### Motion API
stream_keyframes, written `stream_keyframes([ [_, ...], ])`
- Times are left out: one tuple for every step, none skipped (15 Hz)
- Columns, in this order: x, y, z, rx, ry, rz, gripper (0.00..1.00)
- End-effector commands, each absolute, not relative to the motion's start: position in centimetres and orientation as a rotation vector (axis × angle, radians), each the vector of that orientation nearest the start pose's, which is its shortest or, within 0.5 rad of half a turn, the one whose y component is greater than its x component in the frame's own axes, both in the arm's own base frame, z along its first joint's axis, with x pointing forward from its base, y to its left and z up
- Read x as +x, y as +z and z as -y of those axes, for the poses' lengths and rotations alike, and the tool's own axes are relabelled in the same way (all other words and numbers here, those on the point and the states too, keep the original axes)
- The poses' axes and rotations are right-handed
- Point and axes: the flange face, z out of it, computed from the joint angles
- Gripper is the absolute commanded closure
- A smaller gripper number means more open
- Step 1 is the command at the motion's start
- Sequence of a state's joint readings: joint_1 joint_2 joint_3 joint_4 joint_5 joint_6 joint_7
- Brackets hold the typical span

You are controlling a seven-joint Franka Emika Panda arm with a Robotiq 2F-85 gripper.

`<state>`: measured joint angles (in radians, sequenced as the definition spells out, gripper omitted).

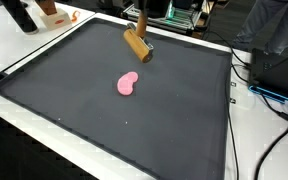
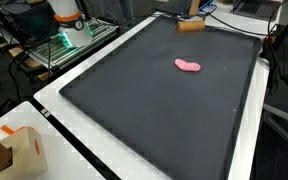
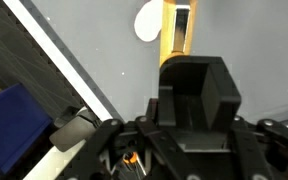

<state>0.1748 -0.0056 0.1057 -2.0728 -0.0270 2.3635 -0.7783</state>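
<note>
Wooden roller [image 1: 136, 43] held in the gripper, up over the mat.
Likely stiff and light. The claw is pinching it.

room light is coming from overhead, diffuse and even, and is keeping both exterior views bright. the black mat [image 1: 154, 120] is picking up a soft grey sheen, with no hard glare. the wooden roller [image 1: 136, 44] is throwing a short, soft shadow; the pink object [image 1: 128, 84] is casting almost none. the white desk [image 1: 14, 45] is reading close to blown out. resolution is low and fine detail is smearing. in the wrist view the gripper [image 3: 192, 85] is showing dark and out of focus, a round white patch [image 3: 147, 22] is clipping, and the mat is looking washed-out grey.
</note>
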Motion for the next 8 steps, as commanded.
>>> stream_keyframes([
  [55.14,46.72,-15.78,-2.723,-0.457,1.647,0.51],
  [55.18,46.99,-15.68,-2.710,-0.464,1.650,0.51],
  [55.21,47.09,-15.64,-2.706,-0.467,1.651,0.51],
  [55.21,47.08,-15.65,-2.704,-0.466,1.653,0.51],
  [55.21,47.08,-15.65,-2.704,-0.466,1.654,0.51],
  [55.21,47.08,-15.65,-2.703,-0.466,1.654,0.51],
  [55.21,47.07,-15.65,-2.703,-0.466,1.655,0.51],
  [55.21,47.07,-15.65,-2.703,-0.466,1.655,0.51],
])
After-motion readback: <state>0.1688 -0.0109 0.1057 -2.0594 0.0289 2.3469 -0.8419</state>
